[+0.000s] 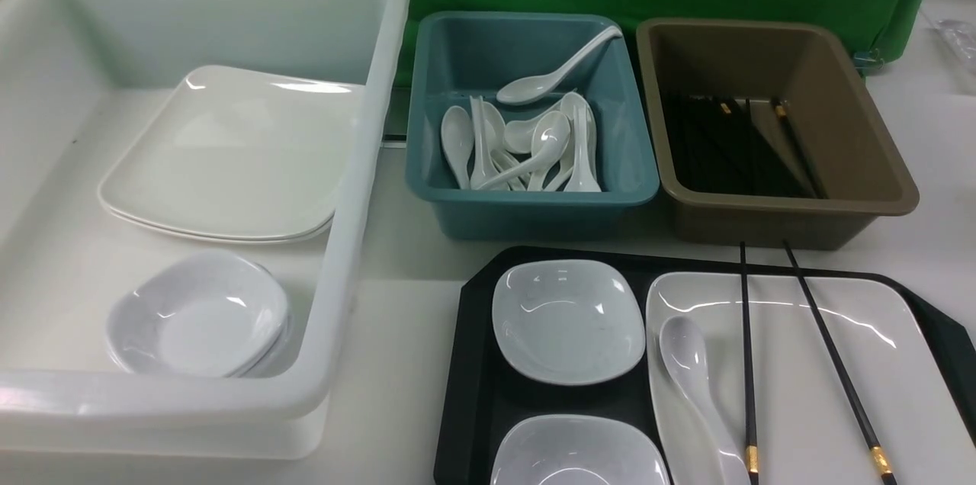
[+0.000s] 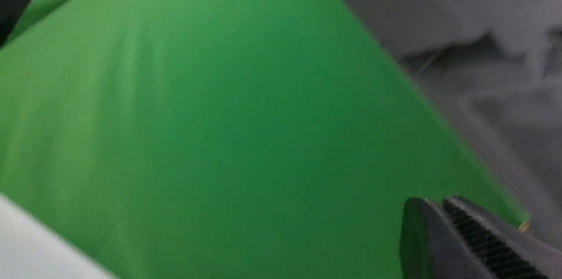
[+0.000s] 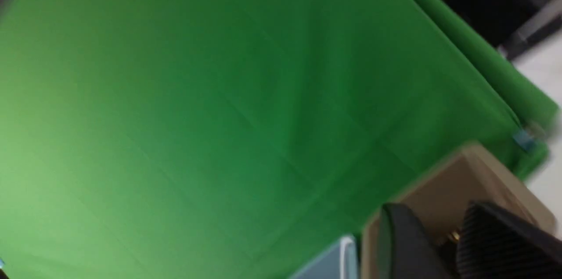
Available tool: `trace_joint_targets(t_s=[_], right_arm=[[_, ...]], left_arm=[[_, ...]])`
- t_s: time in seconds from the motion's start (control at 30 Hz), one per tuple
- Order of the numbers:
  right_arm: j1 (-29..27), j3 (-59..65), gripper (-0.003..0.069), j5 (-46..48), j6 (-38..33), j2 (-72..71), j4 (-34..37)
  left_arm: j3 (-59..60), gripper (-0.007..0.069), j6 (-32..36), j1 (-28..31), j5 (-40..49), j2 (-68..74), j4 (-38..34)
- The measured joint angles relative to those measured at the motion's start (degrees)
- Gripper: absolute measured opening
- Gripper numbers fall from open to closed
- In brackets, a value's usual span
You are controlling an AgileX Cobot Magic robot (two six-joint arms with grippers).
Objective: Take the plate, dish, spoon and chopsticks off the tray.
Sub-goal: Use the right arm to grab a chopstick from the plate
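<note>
The black tray lies at the front right of the table. On its right half rests the large white plate. The white spoon and two black chopsticks lie on that plate, their gold bands toward me. One small square dish sits on the tray's left half, and a second dish is in front of it. Neither gripper shows in the front view. My left gripper is shut and empty, facing green cloth. My right gripper stands open with nothing between its fingers.
A big white tub at the left holds large plates and small dishes. A teal tub holds several spoons. A brown tub holds black chopsticks; the right wrist view shows this brown tub behind the fingers.
</note>
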Motion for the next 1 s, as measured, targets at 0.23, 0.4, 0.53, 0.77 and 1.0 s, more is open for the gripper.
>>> trace_joint_targets(t_s=[0.23,0.4,0.53,0.77,1.0], right_arm=[[0.0,-29.11,0.0025,35.05,-21.63,16.52,-0.07],[0.0,-46.87,0.0023,62.68,-32.87,35.59,-0.13],[0.0,-54.83,0.0029,76.48,-35.97,48.47,0.01],[0.06,-56.59,0.0449,76.39,-37.15,68.83,0.08],[3.63,-56.76,0.0611,67.09,-39.52,84.06,-1.69]], left_arm=[[-17.39,0.0017,26.55,0.0,34.77,19.96,-3.91],[-18.55,0.0017,36.79,0.0,45.9,31.67,-9.67],[-18.55,0.0017,41.53,0.0,48.36,36.27,-13.59],[-18.67,0.0017,44.98,0.0,49.14,37.06,-15.12],[-18.67,0.0017,45.56,0.0,49.37,37.06,-15.12]])
